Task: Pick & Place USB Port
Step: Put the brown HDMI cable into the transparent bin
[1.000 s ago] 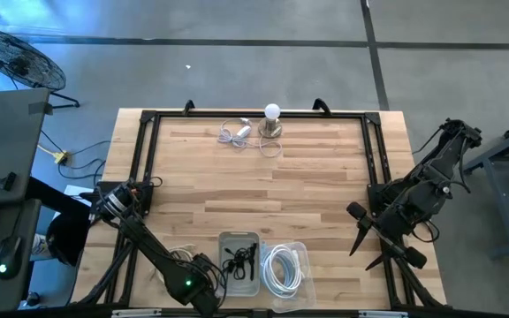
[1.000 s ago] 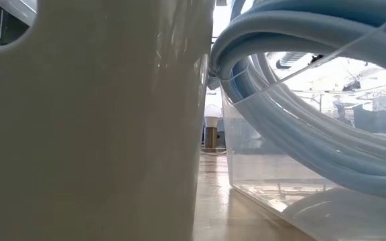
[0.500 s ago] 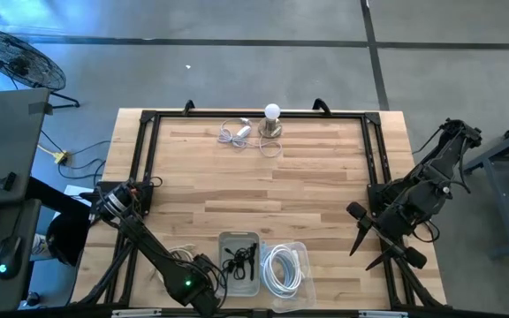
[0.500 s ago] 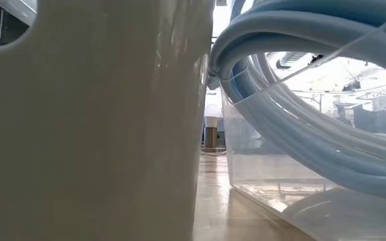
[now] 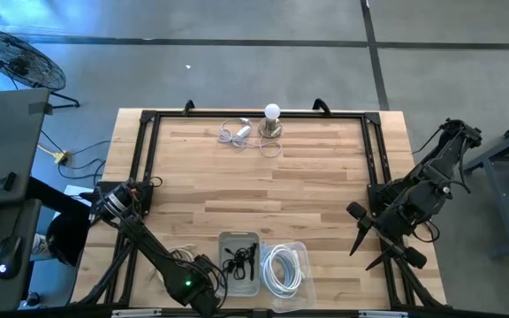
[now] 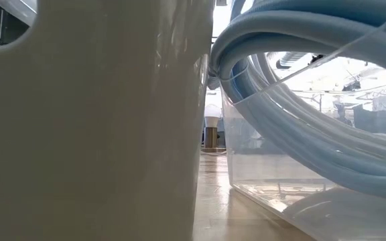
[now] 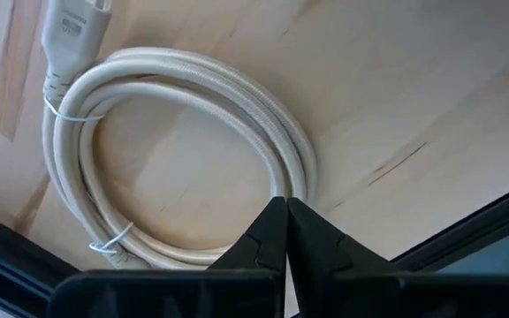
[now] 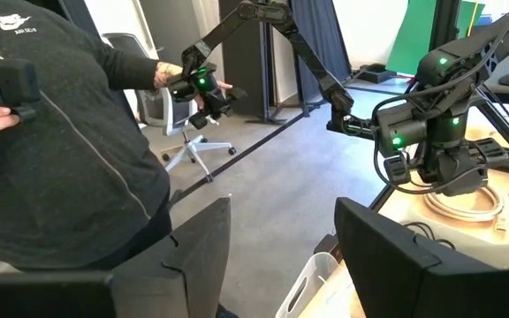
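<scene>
L gripper [image 7: 283, 215] sits low at the worktop's [image 5: 272, 190] front edge, near the front-left corner, fingers pressed tog., nothing between them; tips right over a coiled white cable [image 7: 184, 159] lying flat on the wood. R gripper [image 5: 365, 246] is held high over the worktop's right part, jaws apart, empty.

Grey bin [image 5: 238, 263] at the front edge, near the middle, holds black USB parts [image 5: 239, 258]. Clear bin [image 5: 281, 268] just to its right holds a white cable coil [image 5: 277, 268]. Back edge: bulb on a stand [image 5: 272, 121], small white cable [image 5: 237, 133] beside it.

R wrist view: a person in a dark top [image 8: 60, 150] stands beyond the worktop.
</scene>
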